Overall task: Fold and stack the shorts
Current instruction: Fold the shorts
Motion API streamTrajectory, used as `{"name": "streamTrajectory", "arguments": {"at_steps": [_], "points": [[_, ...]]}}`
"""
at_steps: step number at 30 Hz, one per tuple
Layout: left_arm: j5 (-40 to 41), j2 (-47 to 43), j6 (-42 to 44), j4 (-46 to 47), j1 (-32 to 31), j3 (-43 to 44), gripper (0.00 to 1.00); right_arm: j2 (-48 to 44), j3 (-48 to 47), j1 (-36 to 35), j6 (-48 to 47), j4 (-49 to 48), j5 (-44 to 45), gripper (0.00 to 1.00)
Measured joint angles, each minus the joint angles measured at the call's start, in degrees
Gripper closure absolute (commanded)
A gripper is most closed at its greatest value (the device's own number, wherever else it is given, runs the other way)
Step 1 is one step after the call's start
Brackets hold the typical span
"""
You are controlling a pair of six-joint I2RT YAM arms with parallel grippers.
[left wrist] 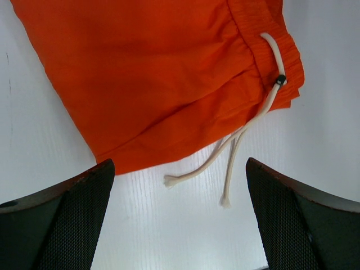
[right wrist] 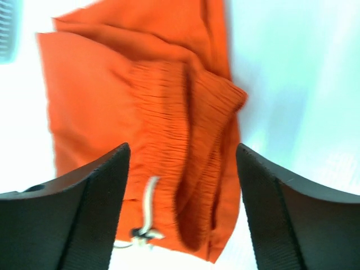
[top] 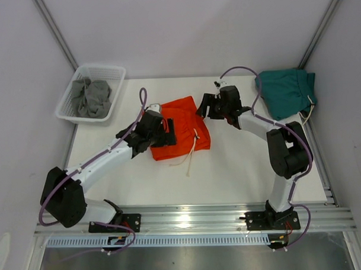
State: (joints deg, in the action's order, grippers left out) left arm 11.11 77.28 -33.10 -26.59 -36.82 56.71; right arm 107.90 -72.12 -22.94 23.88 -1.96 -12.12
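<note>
Orange shorts (top: 179,128) lay folded on the desk (top: 241,168); left hand (left wrist: 179,163) and right hand (right wrist: 181,147), both spread and empty, flanked them, probably for tidying; teal shorts (top: 286,91) lay apart.

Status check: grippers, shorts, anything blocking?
Left gripper open, empty, at left edge of orange shorts. Right gripper open, empty, over their waistband. Teal shorts apart at far right corner, not stacked. Nothing blocking; drawstring trails loose.

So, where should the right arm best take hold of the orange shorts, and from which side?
Probably the elastic waistband, along the right edge of the orange shorts. It is bunched into a thick ridge, easier to pinch than the flat cloth. Come in at a slant from the right: the right gripper hangs open over it.
</note>
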Motion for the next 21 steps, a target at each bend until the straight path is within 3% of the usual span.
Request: {"name": "streamTrajectory", "arguments": {"at_steps": [3, 4, 7, 10, 15, 21], "points": [[-2.69, 1.14, 0.11, 2.01, 3.82, 0.17, 0.01, -1.97, 0.00, 0.04, 0.48, -1.88, -2.82, 0.39], [-3.41, 1.46, 0.09, 2.60, 5.25, 0.22, 0.01, -2.03, -0.11, 0.07, 0.81, -2.78, -4.22, 0.52], [-5.51, 2.93, 0.07, 4.22, 8.85, 1.31, 0.01, -0.50, -1.03, 0.09, 3.32, -5.73, -9.57, 0.75], [-8.74, 6.23, -0.17, 7.06, 10.73, 3.98, 0.02, 4.22, -2.36, -0.17, 7.26, -11.30, -14.91, 0.89], [-15.32, 10.62, -1.53, 14.23, 11.45, 2.67, 0.05, 13.55, -2.47, -1.49, 14.51, -20.81, -21.92, 0.98], [-20.39, 9.88, -5.11, 25.20, 10.97, -9.81, 0.07, 23.85, -6.01, -3.63, 22.45, -30.12, -28.00, 1.00]]}}
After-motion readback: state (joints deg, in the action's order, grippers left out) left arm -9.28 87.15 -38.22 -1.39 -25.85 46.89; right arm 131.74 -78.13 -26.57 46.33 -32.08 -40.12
